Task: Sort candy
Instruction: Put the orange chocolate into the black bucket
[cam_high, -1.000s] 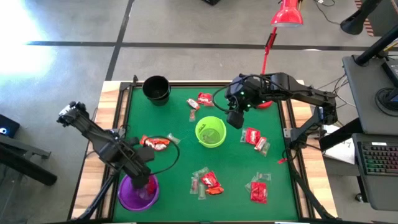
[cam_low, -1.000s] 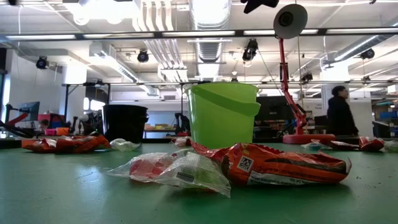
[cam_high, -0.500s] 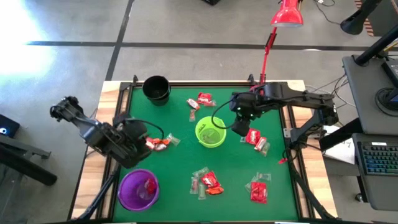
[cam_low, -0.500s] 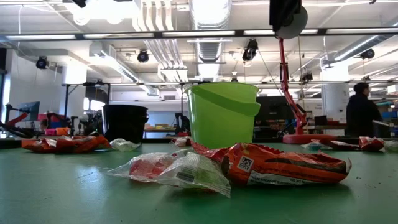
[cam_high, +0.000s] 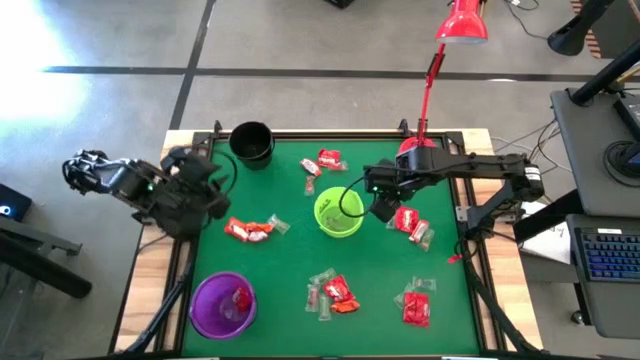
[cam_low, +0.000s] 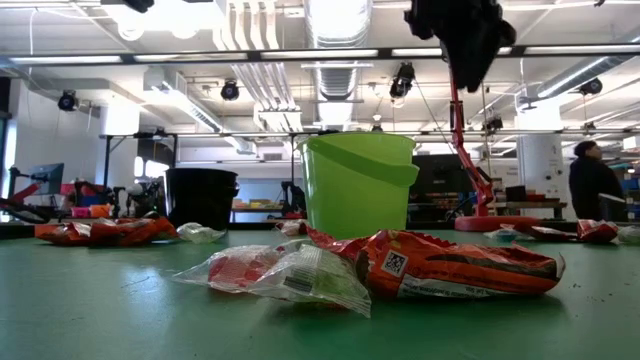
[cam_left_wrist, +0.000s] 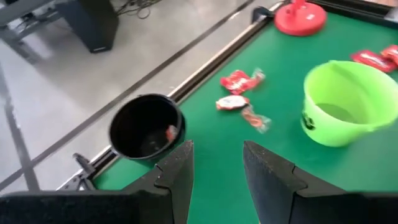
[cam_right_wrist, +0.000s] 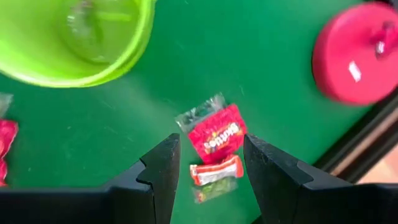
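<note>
Right gripper (cam_high: 382, 207) hanging open and empty, fingers (cam_right_wrist: 160, 163) spread either side of a red candy (cam_right_wrist: 216, 135) lying on the green table (cam_high: 290, 260), just past the green cup (cam_high: 338, 211). A second red-and-clear piece (cam_right_wrist: 214, 170) sitting right next to it, touching or nearly so. Looks like the lining-up step before a grab, nothing pinched yet. Next move probably calls for dropping straight down and closing on just the one wrapper without scooping its neighbour, then carrying it to whichever cup takes red ones.

Left gripper (cam_high: 205, 180) also open with nothing in it, up near the table's left edge, facing the black cup (cam_left_wrist: 147, 126), which seems to have something small and reddish inside. On the move, not waiting, though whether it's heading for the candy pair (cam_high: 250, 230) close by is hard to say.

Plenty left elsewhere: a bunch (cam_high: 331, 291) near the front middle, more (cam_high: 416, 303) front right, a few (cam_high: 322, 162) at the back between the black and green cups. Purple cup (cam_high: 222, 304) with a red piece already in.
</note>
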